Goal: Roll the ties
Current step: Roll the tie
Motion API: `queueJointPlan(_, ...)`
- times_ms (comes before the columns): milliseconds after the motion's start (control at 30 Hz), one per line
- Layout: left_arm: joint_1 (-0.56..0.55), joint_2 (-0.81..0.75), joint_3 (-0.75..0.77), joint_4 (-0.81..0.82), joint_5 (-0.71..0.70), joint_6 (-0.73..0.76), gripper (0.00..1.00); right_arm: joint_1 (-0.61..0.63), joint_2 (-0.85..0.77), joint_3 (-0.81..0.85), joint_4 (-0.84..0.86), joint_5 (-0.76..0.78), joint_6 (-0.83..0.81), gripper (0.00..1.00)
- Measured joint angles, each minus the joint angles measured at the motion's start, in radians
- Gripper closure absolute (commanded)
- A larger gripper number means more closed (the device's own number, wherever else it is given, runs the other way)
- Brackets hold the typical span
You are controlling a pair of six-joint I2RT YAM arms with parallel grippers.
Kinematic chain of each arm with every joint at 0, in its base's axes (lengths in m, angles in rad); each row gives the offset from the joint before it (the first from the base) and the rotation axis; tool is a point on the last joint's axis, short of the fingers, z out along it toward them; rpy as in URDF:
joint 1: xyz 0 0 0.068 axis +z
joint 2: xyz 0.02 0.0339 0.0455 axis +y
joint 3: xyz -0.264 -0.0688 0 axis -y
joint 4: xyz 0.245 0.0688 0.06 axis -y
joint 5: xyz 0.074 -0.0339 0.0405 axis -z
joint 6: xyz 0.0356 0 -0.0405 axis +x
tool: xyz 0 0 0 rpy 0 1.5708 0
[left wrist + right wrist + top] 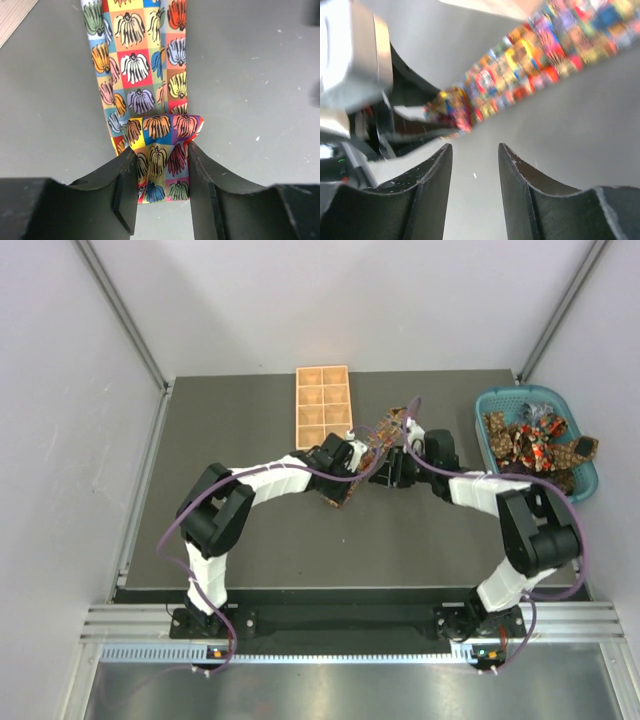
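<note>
Fabric at the centre: one tie [388,428], printed in bright squares, lies flat on the desk [250,420] just right of the middle, running from 7 o'clock up to 1 o'clock. Its near end is turned over once into a short fold, the start of a roll. The left claw [161,148] straddles that fold at a narrow setting, a finger pressed against each edge, and appears to hold it. The right claw [475,147] hovers just at 3 o'clock of it, half spread, with nothing between its fingers.

Loosening is the likely failure. A single turn of cloth can spring flat if the pinch eases, and a roll fed crooked along the slanting strip would come out as a cone.

More ties [530,445] sit heaped in one teal basket [482,410] at 3 o'clock, too tangled to count. One wooden tray [323,405], with eight compartments, stands at 12 o'clock. Two claws in all.
</note>
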Motion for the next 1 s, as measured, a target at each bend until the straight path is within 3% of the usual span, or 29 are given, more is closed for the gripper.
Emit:
queueJointPlan(167,-0.004,0.000,0.008,-0.027,-0.039,-0.004,0.64,0.066,-0.196,-0.123,-0.044,0.168,-0.049,0.58)
queueJointPlan(300,-0.005,0.000,0.016,-0.050,-0.058,-0.014,0.63,0.251,-0.361,-0.185,-0.073,0.370,-0.130,0.58)
queueJointPlan(500,-0.005,0.019,0.054,-0.104,-0.065,-0.019,0.63,0.496,-0.464,-0.249,-0.094,0.606,-0.231,0.57)
queueJointPlan(733,-0.001,0.061,0.127,-0.187,-0.053,-0.019,0.63,0.786,-0.397,-0.177,-0.172,0.893,-0.351,0.58)
queueJointPlan(1000,0.000,0.114,0.226,-0.301,-0.048,-0.019,0.62,0.928,-0.099,0.114,-0.342,1.144,-0.457,0.60)
